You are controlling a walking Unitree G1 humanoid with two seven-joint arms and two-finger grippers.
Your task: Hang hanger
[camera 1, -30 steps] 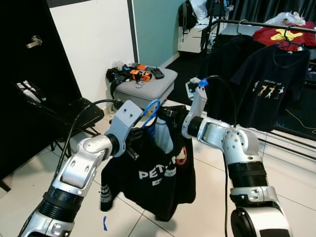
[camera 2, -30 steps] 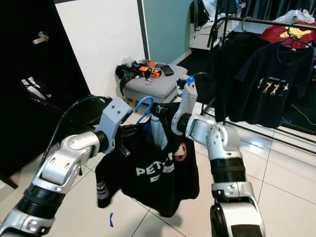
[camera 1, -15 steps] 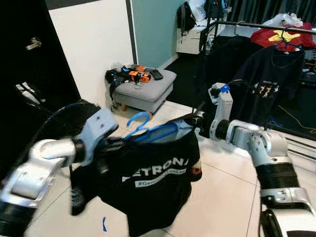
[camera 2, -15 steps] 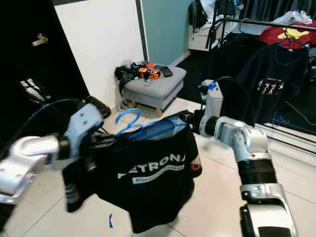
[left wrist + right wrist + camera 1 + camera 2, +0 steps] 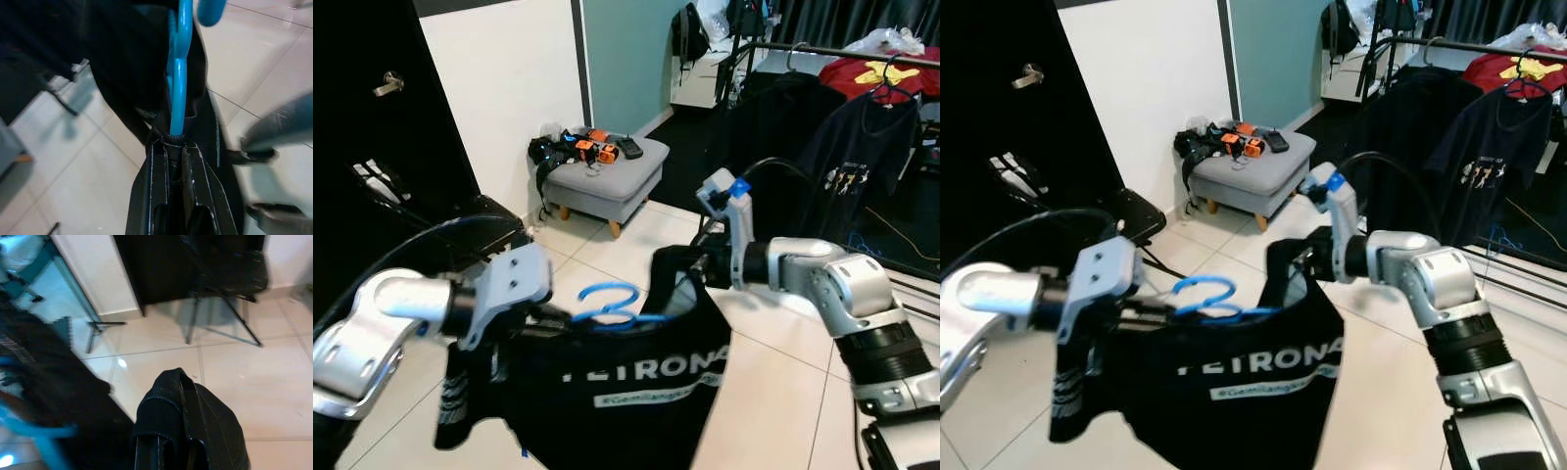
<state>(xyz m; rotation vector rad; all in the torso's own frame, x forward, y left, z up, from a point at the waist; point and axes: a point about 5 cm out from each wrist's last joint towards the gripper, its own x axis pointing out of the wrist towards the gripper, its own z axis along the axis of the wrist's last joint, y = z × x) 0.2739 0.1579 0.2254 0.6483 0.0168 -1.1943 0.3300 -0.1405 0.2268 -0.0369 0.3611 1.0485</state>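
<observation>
Lower centre: black shirt (image 5: 636, 382) on blue hanger (image 5: 607, 305), stretched between both grippers; left gripper (image 5: 172, 142) jaws clamped on the hanger's end, right gripper (image 5: 171, 382) jaws closed on the shirt's shoulder fabric. Mid frame a grey stool (image 5: 607, 181) with clutter, chair (image 5: 480, 220) at left; upper right the rack (image 5: 842, 51) with hung shirts.

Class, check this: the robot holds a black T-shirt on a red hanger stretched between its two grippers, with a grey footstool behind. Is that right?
Not quite: the hanger is blue, not red, as the left eye view shows. The rest stands: the black T-shirt stretches between the left gripper and right gripper, with the grey footstool behind.
</observation>
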